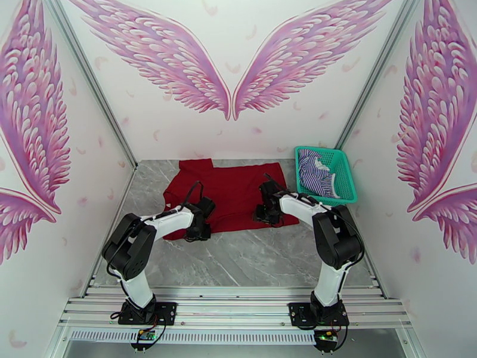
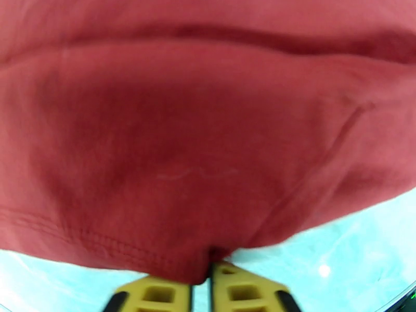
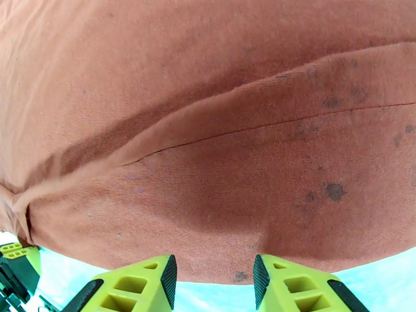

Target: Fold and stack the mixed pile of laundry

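From where I stand, the dark red T-shirt [image 1: 235, 189] lies spread flat on the grey table [image 1: 250, 258], just left of the teal basket [image 1: 347, 174]. Its long axis runs sideways, toward the basket and away from it. One sleeve juts out at the far corner, well away from the basket. I cannot tell which way the neck points. The striped shirt [image 1: 315, 174] sits crumpled inside the basket.

Both arms reach the red shirt's near edge. The left gripper [image 1: 195, 231] is at the end far from the basket, and the right gripper [image 1: 266, 215] at the end nearer to it.

From overhead the fingers are too small to read, but the wrist cameras settle it. In the left wrist view, the left gripper [image 2: 204, 287] has its yellow fingers [image 2: 244, 289] almost together, with a bunched bit of the T-shirt's [image 2: 208, 126] stitched hem pinched between them. In the right wrist view, the right gripper [image 3: 214, 279] stands moderately wide, clamping nothing. The T-shirt's [image 3: 208, 100] edge lies just past its fingertips [image 3: 143, 284], and a fold line crosses the cloth.
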You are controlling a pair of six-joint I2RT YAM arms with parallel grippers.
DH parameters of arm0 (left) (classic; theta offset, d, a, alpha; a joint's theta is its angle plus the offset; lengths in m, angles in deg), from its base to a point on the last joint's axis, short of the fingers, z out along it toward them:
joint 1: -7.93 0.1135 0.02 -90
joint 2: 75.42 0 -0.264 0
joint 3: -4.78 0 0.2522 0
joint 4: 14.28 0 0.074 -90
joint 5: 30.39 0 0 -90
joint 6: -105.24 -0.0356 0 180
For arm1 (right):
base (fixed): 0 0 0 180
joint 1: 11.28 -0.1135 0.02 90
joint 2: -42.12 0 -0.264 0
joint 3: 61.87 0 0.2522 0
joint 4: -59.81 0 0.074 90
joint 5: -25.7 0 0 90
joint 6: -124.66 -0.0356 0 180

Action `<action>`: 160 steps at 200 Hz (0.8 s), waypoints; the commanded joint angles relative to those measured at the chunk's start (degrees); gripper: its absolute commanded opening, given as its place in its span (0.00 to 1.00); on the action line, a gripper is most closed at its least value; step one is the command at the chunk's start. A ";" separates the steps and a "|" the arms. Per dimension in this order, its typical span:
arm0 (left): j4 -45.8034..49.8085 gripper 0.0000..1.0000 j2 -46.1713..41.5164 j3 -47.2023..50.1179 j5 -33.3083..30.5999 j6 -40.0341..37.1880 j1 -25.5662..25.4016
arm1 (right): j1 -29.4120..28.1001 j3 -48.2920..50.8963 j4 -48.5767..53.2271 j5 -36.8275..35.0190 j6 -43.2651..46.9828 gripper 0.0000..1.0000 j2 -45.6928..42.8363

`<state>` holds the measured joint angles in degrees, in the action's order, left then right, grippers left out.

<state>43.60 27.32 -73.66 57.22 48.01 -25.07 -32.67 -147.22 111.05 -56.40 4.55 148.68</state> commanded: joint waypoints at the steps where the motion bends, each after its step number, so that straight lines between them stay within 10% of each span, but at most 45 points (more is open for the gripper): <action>1: 3.45 0.05 -0.68 -3.30 -2.12 -0.99 -0.44 | 0.29 0.40 -0.47 -1.13 -0.04 0.46 -2.57; 160: 11.50 0.05 3.06 -19.68 -2.71 -13.41 6.63 | 0.29 -0.78 -0.05 -0.58 -0.14 0.46 -2.86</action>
<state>55.12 27.93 -88.66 54.42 38.20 -20.41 -32.67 -147.22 111.05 -56.38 4.53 147.48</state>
